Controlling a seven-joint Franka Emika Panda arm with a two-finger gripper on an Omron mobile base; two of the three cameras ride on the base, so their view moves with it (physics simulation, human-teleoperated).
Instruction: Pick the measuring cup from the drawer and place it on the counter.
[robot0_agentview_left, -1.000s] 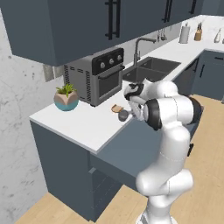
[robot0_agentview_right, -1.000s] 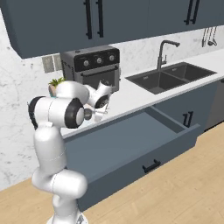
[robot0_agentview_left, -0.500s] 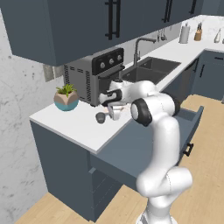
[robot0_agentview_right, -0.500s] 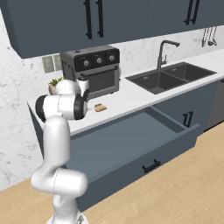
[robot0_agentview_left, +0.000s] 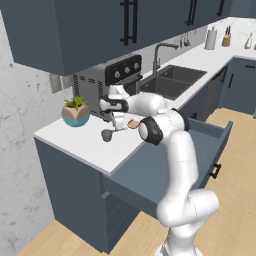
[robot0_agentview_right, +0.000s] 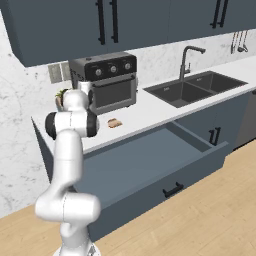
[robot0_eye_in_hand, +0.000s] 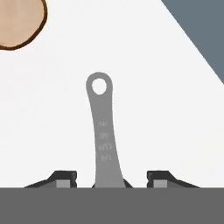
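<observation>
One measuring cup (robot0_agentview_left: 106, 134) lies on the white counter (robot0_agentview_left: 95, 147), left of centre in the left base view, its dark round bowl toward the left and its thin handle running right toward the gripper (robot0_agentview_left: 118, 128). In the hand view the grey handle (robot0_eye_in_hand: 103, 140) rises up the middle of the frame, one hanging hole at its upper end, flat on the white surface. The two fingertips (robot0_eye_in_hand: 64, 178) stand apart at the bottom, one on either side of the handle with clear gaps, so the jaws are partly spread and grip nothing. One tan bread-like piece (robot0_agentview_left: 133, 123) sits just right of the gripper in the left base view and in the upper left corner of the hand view. One drawer (robot0_agentview_right: 150, 165) stands pulled out across the middle of the right base view. On the counter there is also one potted plant (robot0_agentview_left: 76, 111) at the left, one black toaster oven (robot0_agentview_right: 105, 80) at the upper centre of the right base view, and one dark sink (robot0_agentview_right: 192, 90) with one faucet (robot0_agentview_right: 188, 57) at the upper right.
</observation>
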